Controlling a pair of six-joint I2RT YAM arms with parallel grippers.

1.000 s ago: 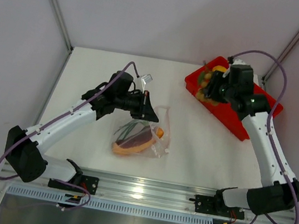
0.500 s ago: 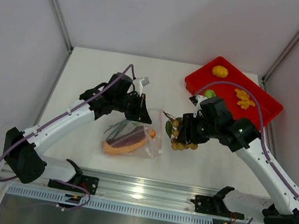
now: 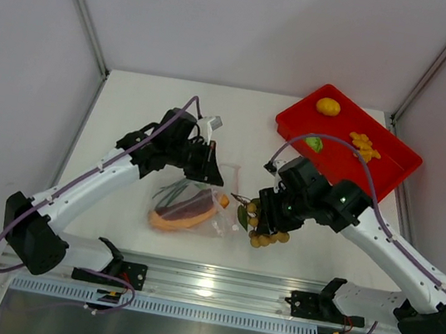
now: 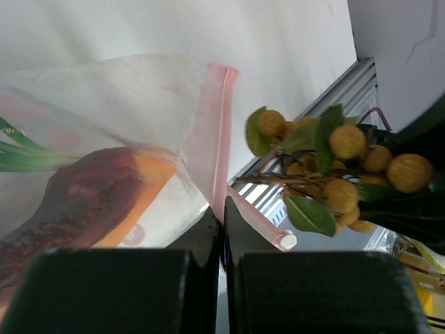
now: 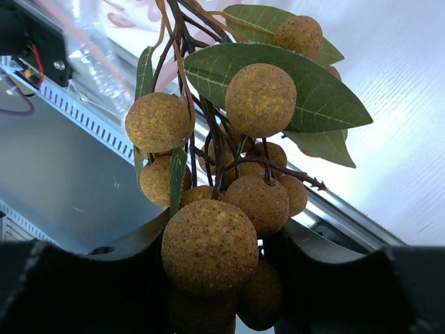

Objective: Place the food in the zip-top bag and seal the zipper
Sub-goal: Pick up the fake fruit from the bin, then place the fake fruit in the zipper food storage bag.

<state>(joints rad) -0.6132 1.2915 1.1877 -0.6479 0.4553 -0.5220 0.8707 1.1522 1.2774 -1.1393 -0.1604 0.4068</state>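
Now my left claw (image 4: 222, 226) is pinched tight on the pinkish-red zipper (image 4: 212, 132) of the zip-top bag (image 4: 118, 90). The bag lies near the middle of the table (image 3: 132, 103), toward six o'clock. Inside it show a purple-red piece (image 4: 76, 202), an orange piece (image 4: 135, 202) and green stems (image 4: 21, 156). My right claw (image 5: 215, 271) grips a toy fruit bunch (image 5: 208, 188) of tan balls and green leaves, just at three o'clock of the bag's mouth. At two o'clock sits the red tray (image 3: 387, 166), holding a yellow round fruit (image 3: 328, 106), orange lumpy pieces (image 3: 363, 143) and a green leaf (image 3: 314, 143).
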